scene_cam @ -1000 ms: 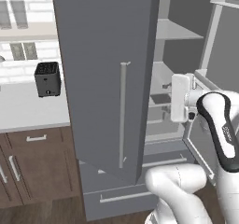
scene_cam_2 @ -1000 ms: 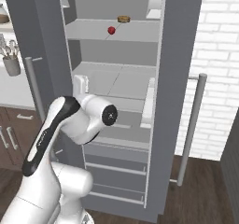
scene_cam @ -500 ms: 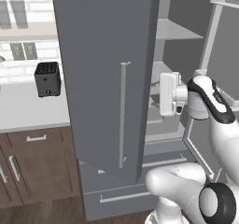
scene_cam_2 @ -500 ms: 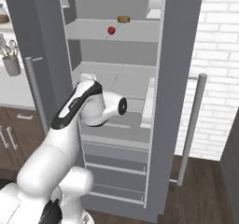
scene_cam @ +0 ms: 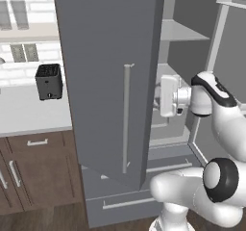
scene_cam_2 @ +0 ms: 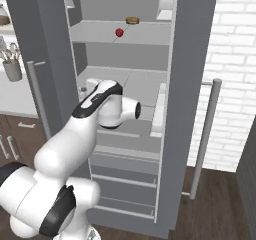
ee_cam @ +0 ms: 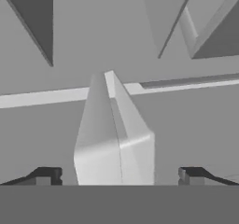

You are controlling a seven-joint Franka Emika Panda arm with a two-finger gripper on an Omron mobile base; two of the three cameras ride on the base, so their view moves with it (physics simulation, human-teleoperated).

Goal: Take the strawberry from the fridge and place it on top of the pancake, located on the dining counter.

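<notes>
The strawberry (scene_cam_2: pixel 119 32), a tiny bright red rounded fruit, sits on an upper shelf inside the fridge (scene_cam_2: pixel 192 59), near the shelf's front edge and close to the middle of its width. The fridge is tall and matte grey, its doors swung open, with long silver bar handles on them. Inside it has pale grey shelves, with drawers stacked below them.
</notes>
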